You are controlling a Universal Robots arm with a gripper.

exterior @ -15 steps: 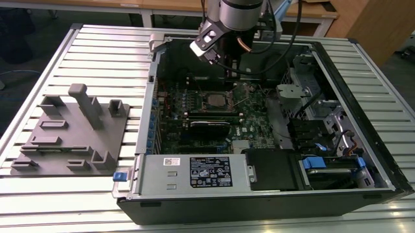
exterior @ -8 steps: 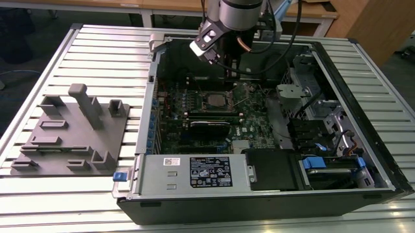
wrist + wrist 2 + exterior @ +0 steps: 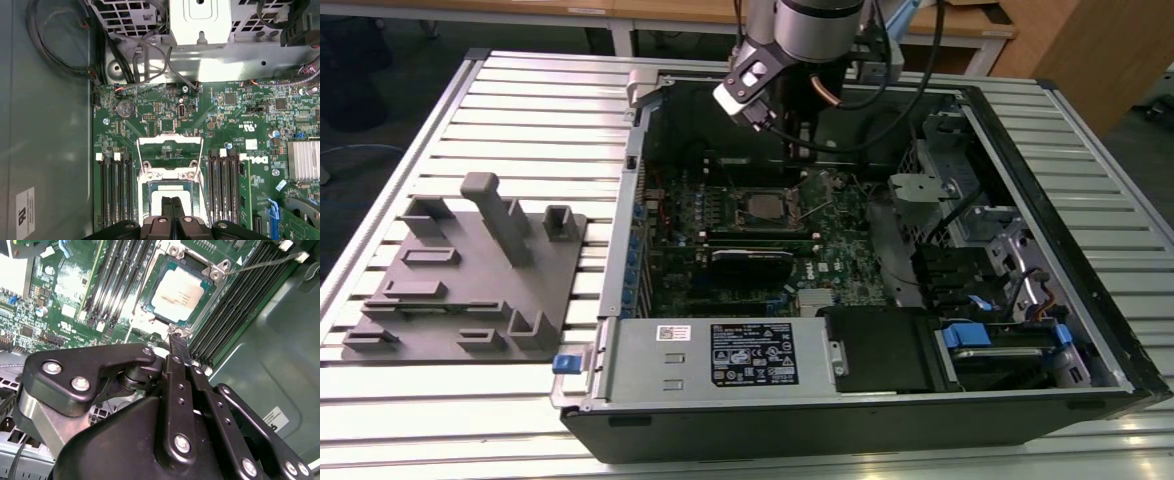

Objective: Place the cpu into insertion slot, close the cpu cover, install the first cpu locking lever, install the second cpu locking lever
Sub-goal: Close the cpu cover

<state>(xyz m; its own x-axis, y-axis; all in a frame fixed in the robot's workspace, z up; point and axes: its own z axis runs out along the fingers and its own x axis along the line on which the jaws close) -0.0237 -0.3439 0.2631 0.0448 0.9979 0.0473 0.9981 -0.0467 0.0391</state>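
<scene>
So step one is looking done here: the cpu (image 3: 177, 295) is being seen seated flat in the insertion slot (image 3: 215, 275), square to the rim and not tilted as far as can be told. It's being shown as a small square chip with a dull silver top and a thin green border peeking out around it. The cpu cover (image 3: 170, 141) isn't closed yet though. In the first wrist view the silvery frame is being seen flipped up off the slot, with green board showing through its big square opening. One locking lever (image 3: 265, 262) is being seen as a thin wire swung well out from the slot, so it's not latched. A second thin wire is lying along the opposite side, and whether that one is hooked can't be told. So about one step of four is being counted as done, with the cover and both levers left. The end effector (image 3: 178, 342) is being held with its fingers pressed together and nothing caught between them. Its tips are being held over the slot's edge on the raised cover's side, and contact can't be told. In the exterior view the slot is being seen mid-board inside the open computer case (image 3: 1107, 330) on the counter (image 3: 520, 110). From the slot, the arm is hanging at 12 o'clock, the white-labelled silver box (image 3: 654, 355) is at 6 o'clock, and a grey fixture block (image 3: 467, 270) is at roughly 9 o'clock, well apart outside the case.
</scene>
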